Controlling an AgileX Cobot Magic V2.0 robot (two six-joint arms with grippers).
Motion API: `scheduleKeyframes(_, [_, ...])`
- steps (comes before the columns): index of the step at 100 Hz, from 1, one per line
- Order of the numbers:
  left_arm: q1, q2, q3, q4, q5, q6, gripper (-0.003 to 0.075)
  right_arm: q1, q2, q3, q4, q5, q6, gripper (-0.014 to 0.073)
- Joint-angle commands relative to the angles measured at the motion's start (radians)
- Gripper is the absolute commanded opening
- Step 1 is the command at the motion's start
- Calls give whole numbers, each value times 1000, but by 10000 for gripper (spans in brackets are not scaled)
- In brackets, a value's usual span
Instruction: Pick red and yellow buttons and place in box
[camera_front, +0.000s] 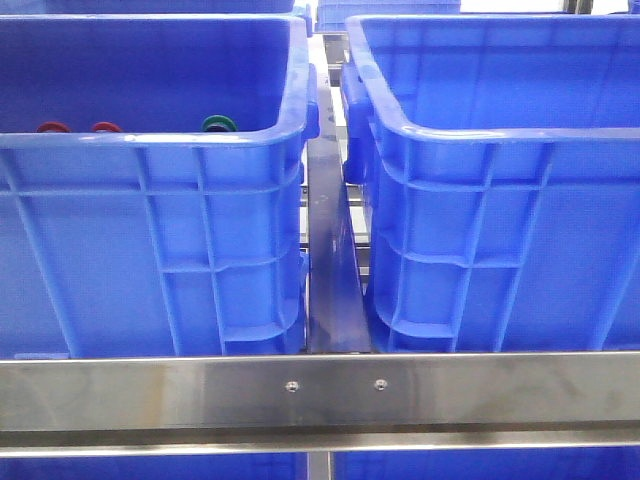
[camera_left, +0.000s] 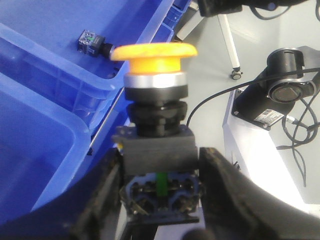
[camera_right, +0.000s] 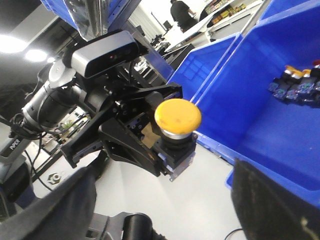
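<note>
My left gripper (camera_left: 160, 187) is shut on the dark body of a yellow button (camera_left: 153, 55), whose cap points away from the fingers. The right wrist view shows the same yellow button (camera_right: 177, 116) in the left gripper (camera_right: 162, 155), beside a blue crate's rim (camera_right: 215, 145) with grey floor behind. My right gripper (camera_right: 160, 205) is open, fingers wide apart and nothing between them. Two red buttons (camera_front: 53, 127) (camera_front: 106, 127) show over the near rim of the left blue crate (camera_front: 150, 250). A twin crate (camera_front: 500, 220) stands to its right. Which is the box I cannot tell. Neither gripper shows in the front view.
A green cap (camera_front: 219, 124) lies by the red ones. Several button units (camera_right: 297, 82) cluster in the far corner of the crate in the right wrist view. A steel rail (camera_front: 320, 390) crosses in front of the crates. A small black part (camera_left: 92, 42) lies in a crate.
</note>
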Motion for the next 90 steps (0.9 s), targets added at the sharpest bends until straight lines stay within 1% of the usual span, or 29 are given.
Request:
scheduleKeyframes(1, [-9,-20,-23,-89,-8,4,75,25,25,-55,74,42,7,581])
scheduleKeyframes(12, [-9,-20,-23,-94,-8,6,75,92,73,-92,74,15,7,581])
scheduleKeyframes(24, [-9,-20,-23,-94,-7,6,75,192,137,-130,74,-58,3,581])
scheduleKeyframes(30, [-9,-20,-23,-94,-6,6,75,229,173,-149,74,-92,-11,581])
scheduleKeyframes(38, [-9,-20,-23,-94,-6,6,75,258,218,-174,74,-93,-17,581])
scheduleKeyframes(61, [-9,-20,-23,-94,-3,6,75,276,323,-263,74,-90,-17,581])
scheduleKeyframes(76, [-9,-20,-23,-94,-3,6,75,277,360,-305,74,-54,-17,581])
scheduleKeyframes(90, [-9,-20,-23,-96,-3,6,75,304,380,-328,74,-62,-17,581])
